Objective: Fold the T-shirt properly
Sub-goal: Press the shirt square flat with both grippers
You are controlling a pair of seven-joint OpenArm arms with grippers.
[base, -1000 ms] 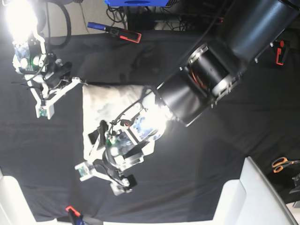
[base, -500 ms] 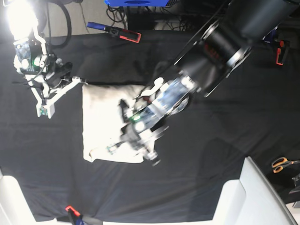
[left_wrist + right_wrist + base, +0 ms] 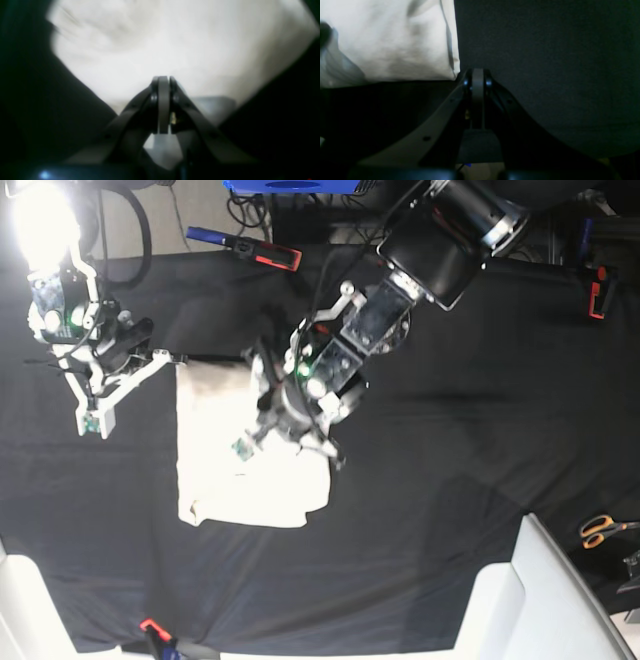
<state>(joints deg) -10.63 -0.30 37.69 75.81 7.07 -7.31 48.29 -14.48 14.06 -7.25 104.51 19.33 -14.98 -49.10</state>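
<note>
Over folded T-shirt (image 3: 215,470): left hand (image 3: 243,448) clenched, empty; right hand (image 3: 92,420) clenched beside shirt corner.

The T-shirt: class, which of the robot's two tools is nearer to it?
Left. The left tool, jaws shut, is over the T-shirt itself. The right tool, also shut, sits just off the shirt's corner, over the black cloth.

The T-shirt (image 3: 240,455) lies folded on the table cloth (image 3: 450,440), left of centre in the base view. The left gripper (image 3: 245,445) sits over the shirt's middle. The right gripper (image 3: 172,358) stands beside the shirt's upper left corner. Scissors (image 3: 603,529) lie at the far right edge.
</note>
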